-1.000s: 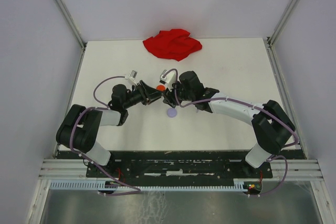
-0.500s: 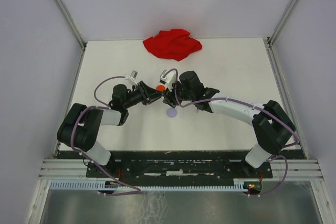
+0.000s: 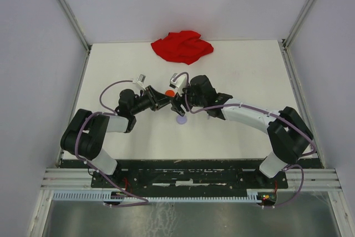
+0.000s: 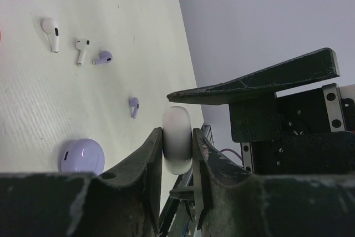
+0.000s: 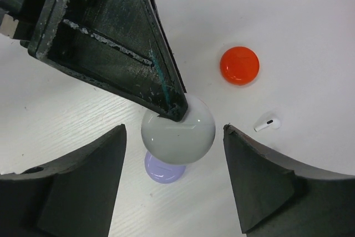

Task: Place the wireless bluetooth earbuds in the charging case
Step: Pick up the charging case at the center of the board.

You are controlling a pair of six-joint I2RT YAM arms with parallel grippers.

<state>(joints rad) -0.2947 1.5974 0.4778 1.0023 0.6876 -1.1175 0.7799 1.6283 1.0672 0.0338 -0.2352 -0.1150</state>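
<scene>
Left gripper (image 3: 165, 102) clamped on white charging case (image 4: 177, 151); right gripper (image 3: 178, 107) jaws apart.
Top view: both grippers meet at centre, held case too small to make out. Left wrist view: case pinched edge-on; four earbuds (image 4: 82, 50) lie loose beyond, lavender case (image 4: 82, 156) nearer. Right wrist view: spread fingers flank the held case without contact; one white earbud (image 5: 267, 124) near red case (image 5: 239, 65).

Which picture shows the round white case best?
Right wrist: the round white case faces the camera, nearly whole. Left wrist shows only its edge, pinched in the left gripper. From the top it is hidden.
</scene>
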